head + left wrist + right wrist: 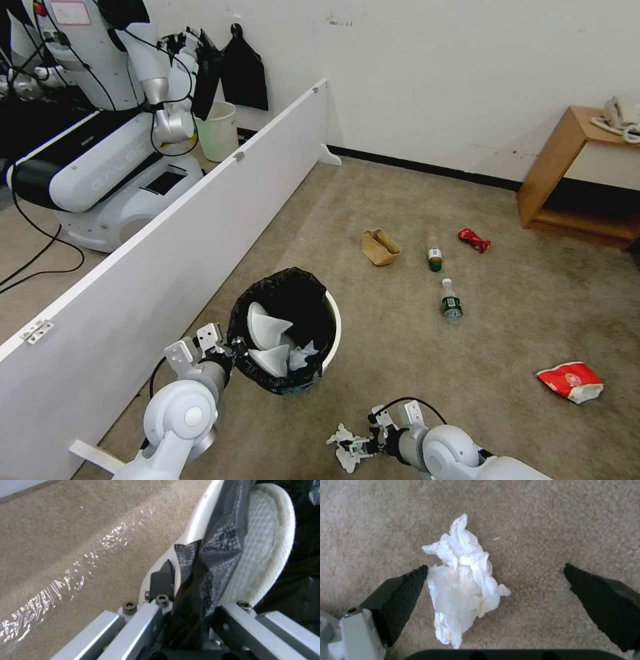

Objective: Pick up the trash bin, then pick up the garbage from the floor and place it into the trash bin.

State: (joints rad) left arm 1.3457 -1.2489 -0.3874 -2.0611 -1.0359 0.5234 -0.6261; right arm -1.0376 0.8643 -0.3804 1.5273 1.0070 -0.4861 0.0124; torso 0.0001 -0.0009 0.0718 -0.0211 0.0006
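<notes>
The trash bin [331,313] hangs just above the carpet, white with a black bag over its rim. Two white slippers [267,328] and tissue lie inside. My left gripper [225,348] is shut on the bin's near rim; in the left wrist view its pads [162,580] pinch rim and bag beside a slipper [266,542]. My right gripper [352,448] stands open low over the carpet, its fingers [403,592] on either side of a crumpled white tissue [463,580]. Other garbage lies farther off: a tan paper bag [380,247], two bottles [435,259] [451,301], a red wrapper [474,240], a snack packet [570,381].
A long white partition board [167,233] runs along the left, close to the bin. Behind it stand another robot [113,133] and a pale green bin [217,131]. A wooden side table [573,167] with a phone stands at the far right against the wall.
</notes>
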